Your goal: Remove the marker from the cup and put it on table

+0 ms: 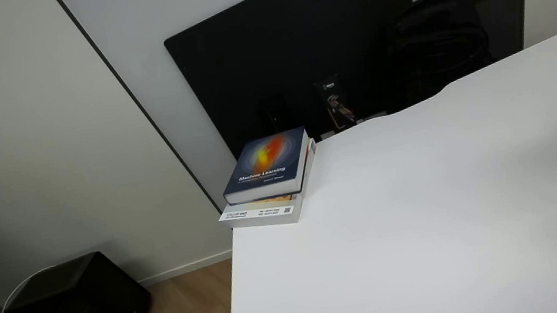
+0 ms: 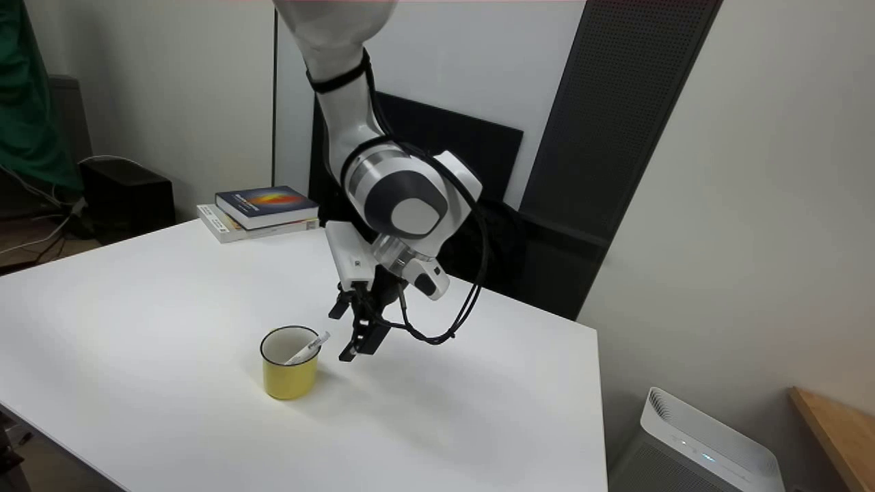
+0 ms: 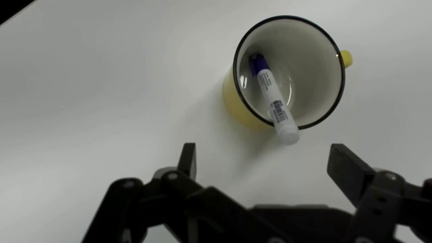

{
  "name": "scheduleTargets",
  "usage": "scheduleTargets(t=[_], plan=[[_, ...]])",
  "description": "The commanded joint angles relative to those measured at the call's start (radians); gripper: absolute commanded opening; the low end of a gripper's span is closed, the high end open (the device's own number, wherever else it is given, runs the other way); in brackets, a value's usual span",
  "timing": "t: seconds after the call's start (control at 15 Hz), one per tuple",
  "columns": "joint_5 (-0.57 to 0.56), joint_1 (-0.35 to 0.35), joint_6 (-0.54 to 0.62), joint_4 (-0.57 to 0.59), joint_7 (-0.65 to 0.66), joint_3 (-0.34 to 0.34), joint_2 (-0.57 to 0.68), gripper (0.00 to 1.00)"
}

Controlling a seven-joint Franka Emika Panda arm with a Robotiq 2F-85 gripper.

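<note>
marker [image 3: 274, 97] leans inside the yellow cup [image 2: 288, 381], white end over the rim
the cup stands upright on the table [image 2: 451, 424]; the tool [image 3: 263, 150] hangs near it, its jaws wide apart.

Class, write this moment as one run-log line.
gripper: open, empty | marker: leaning inside cup, white end past rim | cup: upright on table
</note>
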Motion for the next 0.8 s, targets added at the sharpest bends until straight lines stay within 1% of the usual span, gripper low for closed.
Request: scheduleTargets(t=[0.0, 0.13, 0.2, 0.27, 0.33, 0.4, 0.73], plan=[[0.051, 0.0, 0.044, -0.013, -0.004, 0.017, 0.023, 1.0], [0.053, 0.001, 0.052, -0.012, -0.004, 0.023, 0.031, 1.0], [0.052, 0.002, 0.053, -0.011, -0.002, 0.024, 0.034, 0.75], [0.05, 0.003, 0.055, -0.01, 0.001, 0.024, 0.037, 0.74], [0.048, 0.004, 0.056, -0.009, 0.003, 0.023, 0.039, 0.68], [0.045, 0.005, 0.057, -0.008, 0.005, 0.022, 0.042, 0.6], [0.022, 0.018, 0.047, -0.001, 0.03, 0.011, 0.059, 0.25]])
